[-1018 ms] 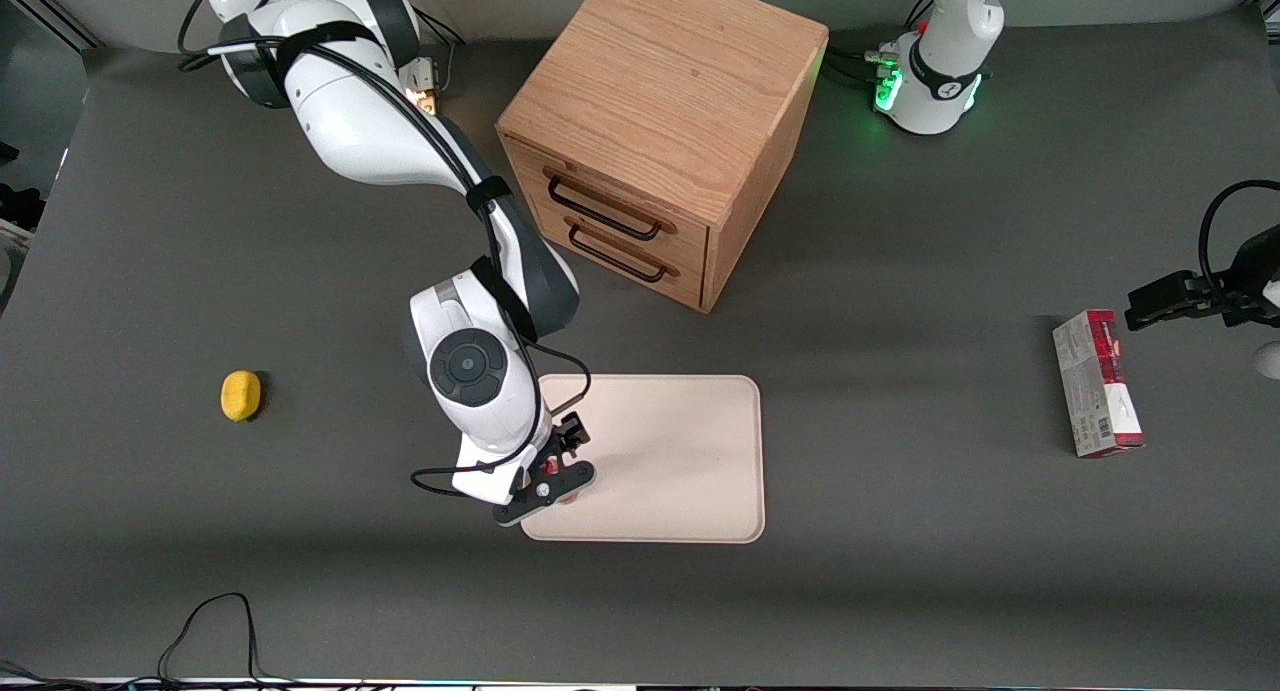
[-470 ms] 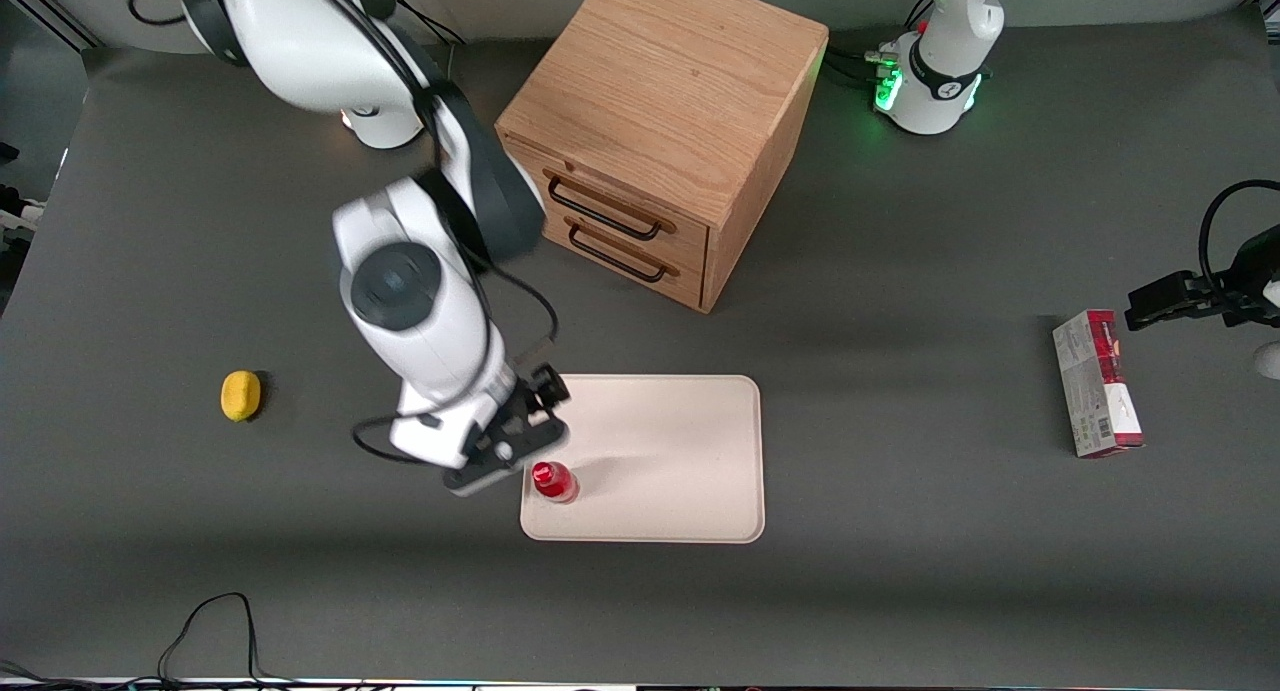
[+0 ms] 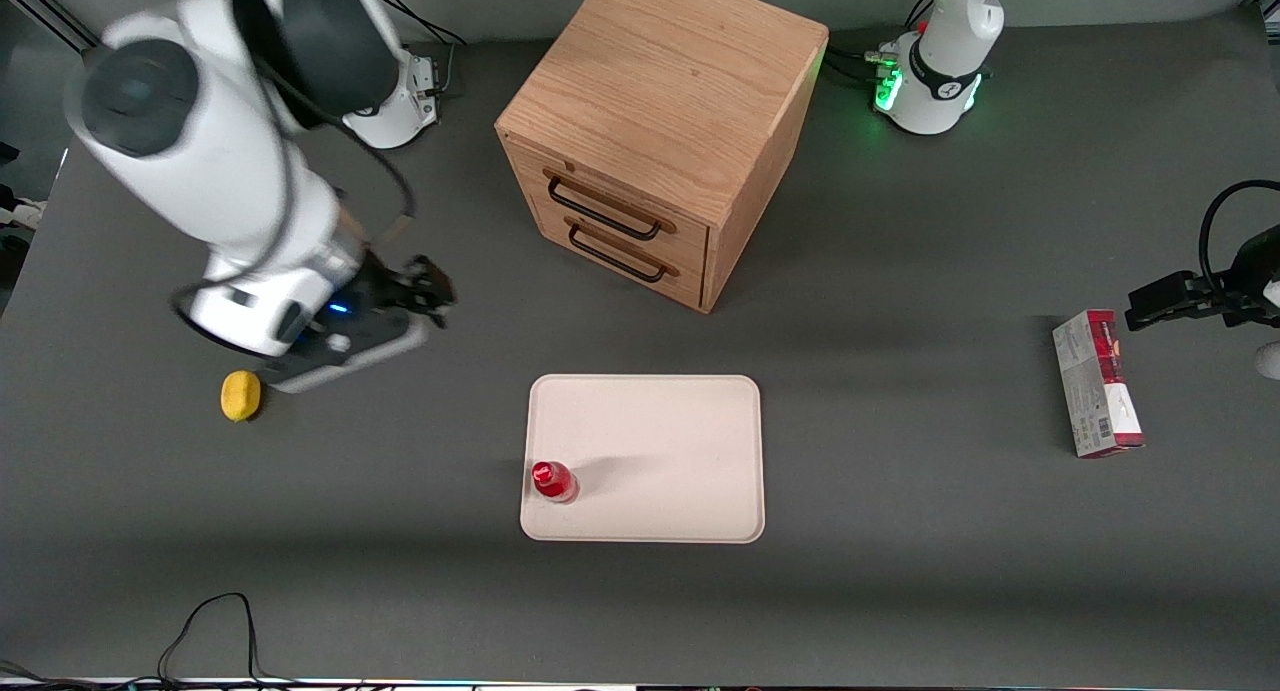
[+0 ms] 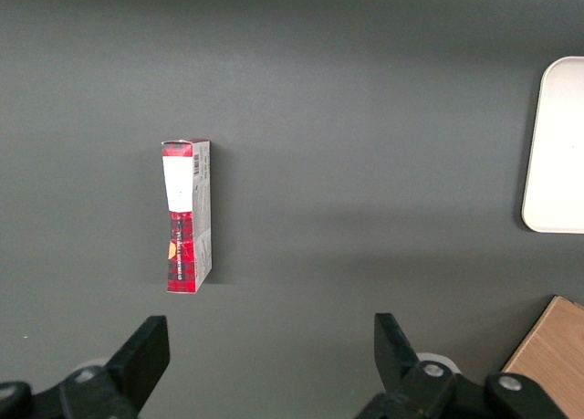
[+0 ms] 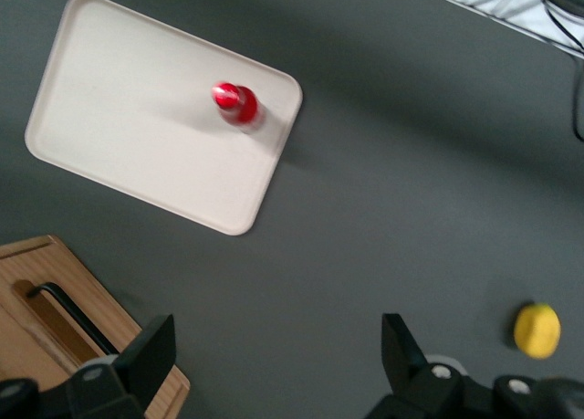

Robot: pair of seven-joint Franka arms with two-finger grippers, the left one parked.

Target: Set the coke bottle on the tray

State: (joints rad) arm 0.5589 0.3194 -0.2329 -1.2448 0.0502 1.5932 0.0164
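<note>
The coke bottle (image 3: 553, 481), small and all red with a red cap, stands upright on the cream tray (image 3: 670, 431), in the tray's corner nearest the front camera on the working arm's side. In the right wrist view the bottle (image 5: 235, 102) stands alone near a rounded corner of the tray (image 5: 119, 136). My gripper (image 3: 345, 349) hangs high over bare table, well away from the tray and close to a lemon. Its fingers (image 5: 151, 350) stand wide open with nothing between them, and the gripper (image 5: 278, 346) looks down on grey mat.
A yellow lemon (image 3: 240, 395) lies on the mat toward the working arm's end. A wooden two-drawer cabinet (image 3: 660, 131) stands farther from the front camera than the tray. A red-and-grey carton (image 3: 1097, 383) lies toward the parked arm's end.
My gripper let go of the bottle, rose and drew away from the tray toward the lemon. The bottle stays standing on the tray.
</note>
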